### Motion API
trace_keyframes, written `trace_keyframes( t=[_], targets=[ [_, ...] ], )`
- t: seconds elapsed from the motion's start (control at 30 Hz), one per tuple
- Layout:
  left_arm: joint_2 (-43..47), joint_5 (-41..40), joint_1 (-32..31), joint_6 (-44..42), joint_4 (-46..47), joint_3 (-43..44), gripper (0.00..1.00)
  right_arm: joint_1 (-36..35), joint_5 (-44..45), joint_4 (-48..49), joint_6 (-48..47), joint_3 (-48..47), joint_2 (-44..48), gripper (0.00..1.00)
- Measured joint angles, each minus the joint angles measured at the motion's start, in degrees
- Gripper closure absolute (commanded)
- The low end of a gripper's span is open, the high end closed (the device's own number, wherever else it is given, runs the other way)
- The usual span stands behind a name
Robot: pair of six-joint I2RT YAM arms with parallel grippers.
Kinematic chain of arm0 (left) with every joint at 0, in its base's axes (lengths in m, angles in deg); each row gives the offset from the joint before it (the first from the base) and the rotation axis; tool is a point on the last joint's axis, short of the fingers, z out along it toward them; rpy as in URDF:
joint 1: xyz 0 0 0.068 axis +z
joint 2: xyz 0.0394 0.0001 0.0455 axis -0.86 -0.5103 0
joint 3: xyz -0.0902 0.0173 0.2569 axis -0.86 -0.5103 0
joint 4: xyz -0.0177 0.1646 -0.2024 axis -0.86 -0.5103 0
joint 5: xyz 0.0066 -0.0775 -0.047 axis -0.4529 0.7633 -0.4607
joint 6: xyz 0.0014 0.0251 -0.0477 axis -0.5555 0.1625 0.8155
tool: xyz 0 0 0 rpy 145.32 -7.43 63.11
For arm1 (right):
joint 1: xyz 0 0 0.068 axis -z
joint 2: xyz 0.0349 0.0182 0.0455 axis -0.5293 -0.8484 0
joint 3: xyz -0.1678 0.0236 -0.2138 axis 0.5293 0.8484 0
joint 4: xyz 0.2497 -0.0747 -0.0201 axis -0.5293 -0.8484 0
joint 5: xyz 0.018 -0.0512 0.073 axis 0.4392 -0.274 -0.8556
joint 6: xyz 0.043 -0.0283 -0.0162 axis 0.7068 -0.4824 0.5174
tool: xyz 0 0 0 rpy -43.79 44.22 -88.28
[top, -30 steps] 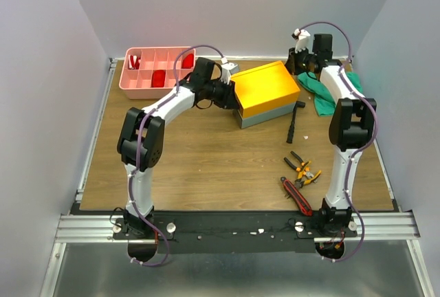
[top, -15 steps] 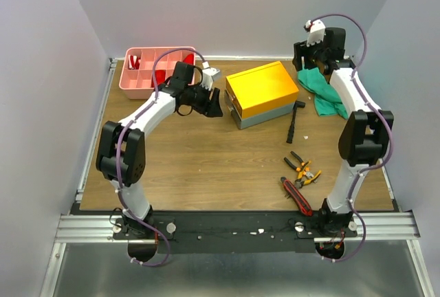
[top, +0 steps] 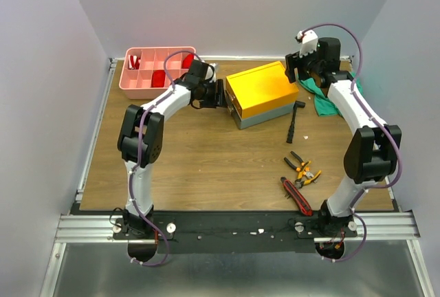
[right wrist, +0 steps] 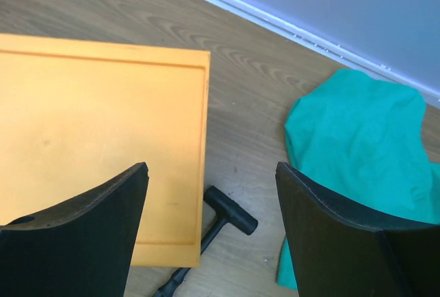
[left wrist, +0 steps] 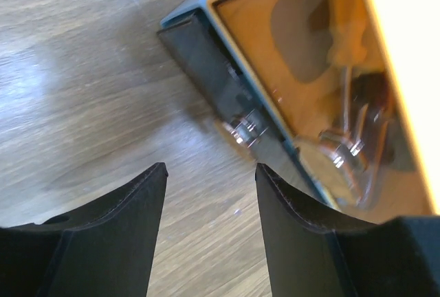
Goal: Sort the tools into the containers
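toolbox point(top: 263, 94) mid-table | hammer point(top: 293, 124) just right | pliers point(top: 302, 170), cutter point(top: 297, 196) nearer | tray point(top: 126, 77) far-left

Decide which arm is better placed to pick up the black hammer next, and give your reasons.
Right. The right gripper hangs open with the hammer in its view, beside the toolbox; the left gripper is at the toolbox's opposite end.

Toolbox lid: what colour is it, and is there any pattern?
Plain yellow-orange, no pattern; the lid shows best in the right wrist view.
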Motion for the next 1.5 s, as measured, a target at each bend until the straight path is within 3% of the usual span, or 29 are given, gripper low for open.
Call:
trace_keyframes(
  t=[0.23, 0.67, 0.9, 1.07, 1.1, 1.13, 1.33, 1.5],
  targets=[
    [-2.0, -3.2, -1.4, 5.1, 1.2, 1.2, 0.32, -0.7, -0.5, -0.1, -0.9, 1.6, 0.1, 0.17],
    [-3.8, -12.4, -3.8, 5.8, -1.0, 2.6, 0.29, -3.4, -3.8, -1.2, -2.4, 2.0, 0.0, 0.17],
    [4.7, -15.3, 0.8, 1.3, -3.0, -7.6, 0.28, -3.7, -3.7, -1.5, -3.3, 2.3, -1.0, 0.17],
    [10.0, -15.3, 5.9, -2.4, -5.3, -13.8, 0.20, -3.7, -3.7, -1.4, -3.8, 3.1, -1.0, 0.17],
    [11.1, -15.0, 6.7, -3.2, -5.3, -15.0, 0.19, -3.7, -3.7, -1.4, -3.8, 3.3, -1.0, 0.17],
    [11.9, -14.2, 7.0, -3.8, -5.4, -15.8, 0.02, -3.7, -3.7, -1.5, -3.8, 3.5, -1.0, 0.17],
    [19.4, -2.1, 6.7, -6.2, -1.5, -17.7, 0.01, -3.7, -3.6, -3.9, -7.2, 6.0, 3.4, 0.15],
    [28.6, 3.8, 6.2, -7.7, 2.5, -15.9, 0.01, -3.6, -8.0, -17.3, -17.9, 9.3, 16.9, 0.16]
  ],
)
